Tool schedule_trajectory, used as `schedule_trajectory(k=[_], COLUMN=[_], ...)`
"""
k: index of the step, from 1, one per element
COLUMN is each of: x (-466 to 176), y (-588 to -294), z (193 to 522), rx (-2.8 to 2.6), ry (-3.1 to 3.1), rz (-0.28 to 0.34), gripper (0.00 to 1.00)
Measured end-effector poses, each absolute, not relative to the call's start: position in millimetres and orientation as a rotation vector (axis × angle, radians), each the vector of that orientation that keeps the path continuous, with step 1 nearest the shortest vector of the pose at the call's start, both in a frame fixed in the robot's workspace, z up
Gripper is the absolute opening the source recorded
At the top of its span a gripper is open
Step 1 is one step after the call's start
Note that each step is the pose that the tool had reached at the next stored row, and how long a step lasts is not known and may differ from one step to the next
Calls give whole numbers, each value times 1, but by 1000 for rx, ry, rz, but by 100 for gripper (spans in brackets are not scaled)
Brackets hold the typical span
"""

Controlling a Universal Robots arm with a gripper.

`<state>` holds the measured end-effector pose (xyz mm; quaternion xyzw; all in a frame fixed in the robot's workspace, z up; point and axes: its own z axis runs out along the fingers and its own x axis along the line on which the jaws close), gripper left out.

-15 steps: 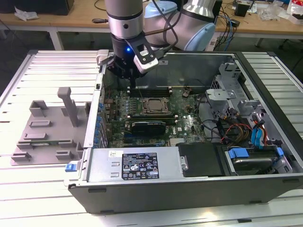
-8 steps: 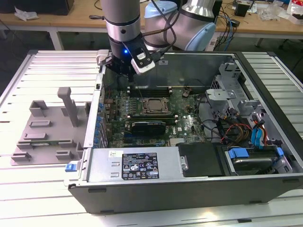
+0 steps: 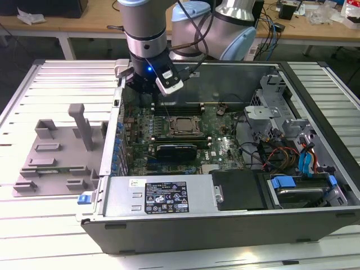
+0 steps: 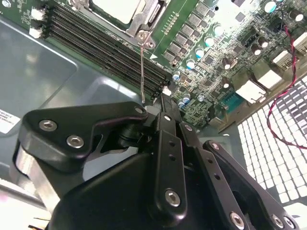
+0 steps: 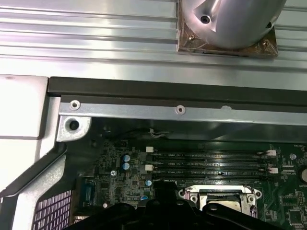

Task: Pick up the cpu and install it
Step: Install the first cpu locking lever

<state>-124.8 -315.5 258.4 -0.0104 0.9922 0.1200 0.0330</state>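
The cpu (image 3: pixel 181 126) lies flat in the motherboard socket inside the open computer case (image 3: pixel 169 228), with the silvery metal socket frame (image 3: pixel 198 135) around it. In the second wrist view its silvery top (image 4: pixel 117 9) shows inside the frame. My gripper (image 3: pixel 152 100) hangs over the case's back corner at the exterior view's left, beside the memory slots (image 4: pixel 105 45). Its fingers (image 4: pixel 165 108) are shut together with nothing seen between them. The tip is close to the thin socket lever wire (image 4: pixel 142 72); I cannot tell whether they touch. In the first wrist view the socket (image 5: pixel 223 197) lies just past the gripper's black linkage (image 5: pixel 163 211).
A grey plastic tray (image 3: pixel 56 157) with raised blocks sits on the slatted table at the exterior view's left of the case. Inside the case are a drive cage with blue latches (image 3: pixel 298 185), coloured cables (image 3: pixel 281 154) and a power supply (image 3: pixel 163 197). The case wall (image 5: pixel 177 109) stands close behind the gripper.
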Motion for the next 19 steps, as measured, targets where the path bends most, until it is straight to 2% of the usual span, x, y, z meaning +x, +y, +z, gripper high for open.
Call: schedule_trajectory(k=[19], x=[-120], y=[-316], z=[251], rx=[-32], ry=[3053], rz=[369], gripper=[11])
